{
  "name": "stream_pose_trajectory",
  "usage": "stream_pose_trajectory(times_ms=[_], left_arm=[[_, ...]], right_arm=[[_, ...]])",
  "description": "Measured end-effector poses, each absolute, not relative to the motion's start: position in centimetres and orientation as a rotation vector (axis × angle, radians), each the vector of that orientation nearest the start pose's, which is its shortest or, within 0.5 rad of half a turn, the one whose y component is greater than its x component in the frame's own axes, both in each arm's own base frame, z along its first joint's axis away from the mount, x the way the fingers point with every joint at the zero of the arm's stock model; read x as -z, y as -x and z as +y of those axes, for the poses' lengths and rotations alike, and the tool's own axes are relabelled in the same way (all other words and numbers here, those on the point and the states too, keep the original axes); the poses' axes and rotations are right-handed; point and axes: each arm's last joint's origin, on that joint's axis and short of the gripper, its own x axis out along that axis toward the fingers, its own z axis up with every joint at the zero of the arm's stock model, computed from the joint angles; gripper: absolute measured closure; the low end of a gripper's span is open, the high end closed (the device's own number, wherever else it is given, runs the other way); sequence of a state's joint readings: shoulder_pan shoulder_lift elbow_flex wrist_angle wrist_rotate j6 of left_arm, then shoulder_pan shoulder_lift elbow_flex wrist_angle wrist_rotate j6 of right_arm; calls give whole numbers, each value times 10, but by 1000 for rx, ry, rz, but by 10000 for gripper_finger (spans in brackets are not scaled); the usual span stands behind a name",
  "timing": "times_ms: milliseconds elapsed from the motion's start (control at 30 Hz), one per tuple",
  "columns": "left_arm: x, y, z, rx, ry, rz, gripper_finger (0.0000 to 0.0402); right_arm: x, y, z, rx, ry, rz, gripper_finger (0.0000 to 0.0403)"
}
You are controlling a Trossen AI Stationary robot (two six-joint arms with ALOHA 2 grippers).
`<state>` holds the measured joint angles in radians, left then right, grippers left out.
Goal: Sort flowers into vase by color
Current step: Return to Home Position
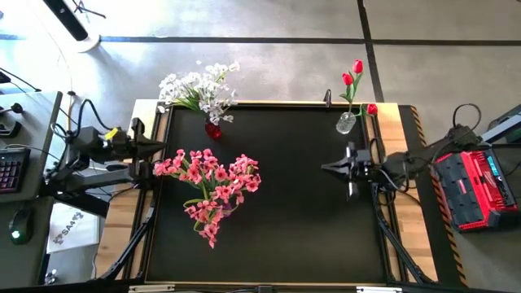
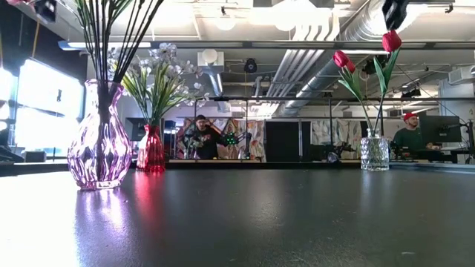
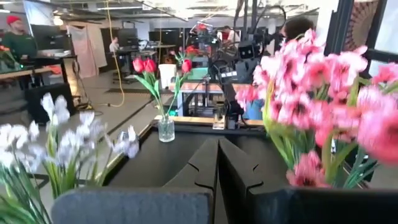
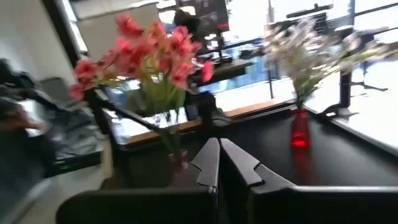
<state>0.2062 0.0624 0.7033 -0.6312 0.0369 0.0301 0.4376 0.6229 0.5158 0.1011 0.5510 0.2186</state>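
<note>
Three vases. Purple vase (image 2: pixel 99 141): pink flowers (image 1: pixel 213 185), just beside left gripper (image 3: pixel 217 142). Red vase (image 2: pixel 151 148): white flowers (image 1: pixel 198 88). Clear vase (image 1: pixel 346 123): three tulips (image 1: pixel 356 69), near right gripper (image 4: pixel 219 143). Both grippers' fingers together.

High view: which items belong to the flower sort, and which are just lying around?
Job: pink flowers in purple vase; white flowers in red vase; red tulips in clear vase; left gripper, right gripper, both shut.
Lying about: red case, keyboard, mouse, all beside the table.
</note>
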Motion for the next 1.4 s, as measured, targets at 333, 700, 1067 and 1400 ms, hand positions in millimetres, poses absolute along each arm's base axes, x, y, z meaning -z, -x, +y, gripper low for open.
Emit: stream_pose_trajectory(times_ms=[333,700,1067,1400], left_arm=[[-282,-36,4,-93,24,39,401],[-280,-39,6,-137,54,23,401],[-241,-62,14,-236,67,88,401],[-204,-80,16,-204,202,127,401]], right_arm=[[-227,-152,28,21,-312,-96,403],[-223,-132,18,69,-156,-41,403],[-213,-105,12,73,-168,-44,403],[-177,-104,13,50,-265,-99,403]])
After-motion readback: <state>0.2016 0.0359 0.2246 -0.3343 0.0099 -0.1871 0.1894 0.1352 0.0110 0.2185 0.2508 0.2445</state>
